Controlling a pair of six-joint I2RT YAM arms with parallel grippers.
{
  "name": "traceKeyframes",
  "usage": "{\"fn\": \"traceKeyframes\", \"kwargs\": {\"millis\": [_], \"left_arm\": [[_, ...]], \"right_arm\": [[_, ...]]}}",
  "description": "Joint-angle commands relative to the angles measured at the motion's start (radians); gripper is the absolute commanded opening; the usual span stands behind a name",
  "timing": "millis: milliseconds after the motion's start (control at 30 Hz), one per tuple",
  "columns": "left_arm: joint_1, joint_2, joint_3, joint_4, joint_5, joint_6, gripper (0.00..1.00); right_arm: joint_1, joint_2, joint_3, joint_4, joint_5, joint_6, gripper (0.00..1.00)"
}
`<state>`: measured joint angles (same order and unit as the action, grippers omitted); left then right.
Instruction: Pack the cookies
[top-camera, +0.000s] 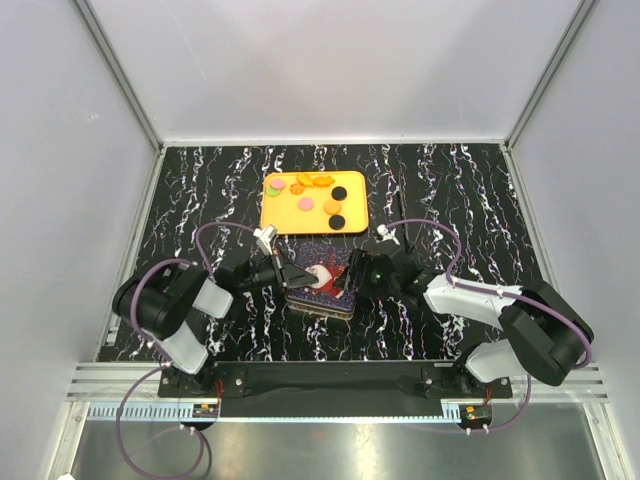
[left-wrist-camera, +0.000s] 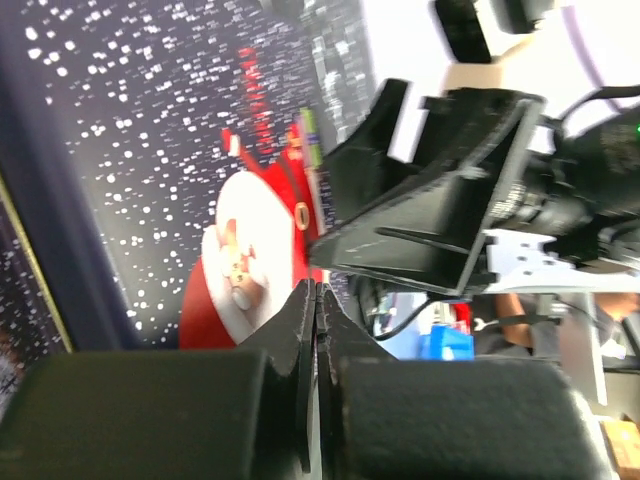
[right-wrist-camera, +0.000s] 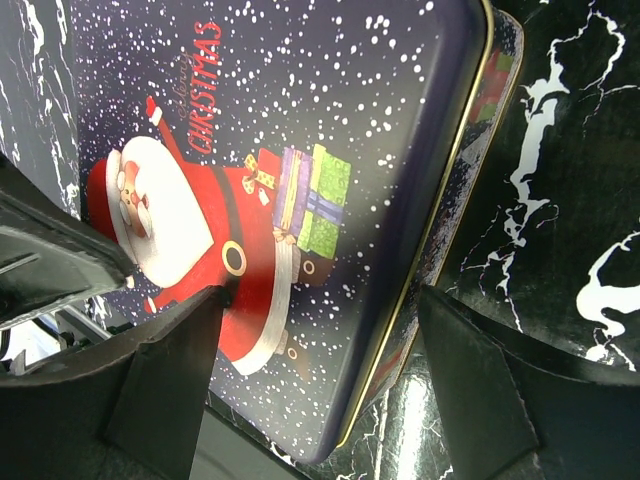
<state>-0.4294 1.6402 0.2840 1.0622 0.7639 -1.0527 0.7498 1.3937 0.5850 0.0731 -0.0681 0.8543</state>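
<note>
The cookies (top-camera: 320, 182) lie on an orange tray (top-camera: 272, 219) at mid-table: orange, pink, green and black pieces. In front of it sits a dark blue Christmas tin (top-camera: 322, 285) with a Santa lid (right-wrist-camera: 300, 150), which sits squarely on its base (right-wrist-camera: 492, 95). My left gripper (top-camera: 296, 275) is shut, with its tips (left-wrist-camera: 315, 292) just over the lid's Santa (left-wrist-camera: 240, 260). My right gripper (top-camera: 356, 277) is open (right-wrist-camera: 320, 340) and straddles the tin's right edge. One finger (right-wrist-camera: 165, 375) is over the lid, the other (right-wrist-camera: 475, 375) over the table.
The black marbled table (top-camera: 200, 190) is walled by white panels on three sides. The right gripper's finger (left-wrist-camera: 440, 200) looms close in the left wrist view. Both arms meet over the tin near the front.
</note>
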Motion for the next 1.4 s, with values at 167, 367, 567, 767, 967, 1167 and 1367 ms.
{"fn": "traceKeyframes", "kwargs": {"millis": [167, 367, 567, 767, 967, 1167, 1367], "left_arm": [[-0.015, 0.072, -0.062, -0.034, -0.046, 0.052, 0.0], [-0.109, 0.058, -0.002, -0.079, -0.109, 0.016, 0.0], [-0.117, 0.069, 0.02, 0.057, -0.083, -0.059, 0.0], [-0.108, -0.098, 0.072, -0.149, -0.072, 0.002, 0.0], [-0.106, -0.333, 0.116, -0.353, -0.069, 0.06, 0.0], [-0.104, -0.372, 0.097, -0.435, -0.084, 0.117, 0.0], [-0.065, -0.02, -0.038, -0.114, -0.066, 0.097, 0.0]], "right_arm": [[0.008, 0.019, -0.025, -0.122, 0.031, -0.047, 0.84], [-0.03, 0.042, -0.005, -0.118, 0.002, -0.078, 0.85], [-0.095, 0.031, -0.001, -0.124, -0.033, -0.107, 0.85], [-0.107, 0.025, -0.002, -0.127, -0.042, -0.113, 0.84], [-0.109, 0.039, -0.004, -0.111, -0.055, -0.112, 0.84], [-0.109, 0.056, -0.002, -0.096, -0.064, -0.109, 0.85], [-0.11, 0.064, -0.01, -0.09, -0.065, -0.109, 0.84]]}}
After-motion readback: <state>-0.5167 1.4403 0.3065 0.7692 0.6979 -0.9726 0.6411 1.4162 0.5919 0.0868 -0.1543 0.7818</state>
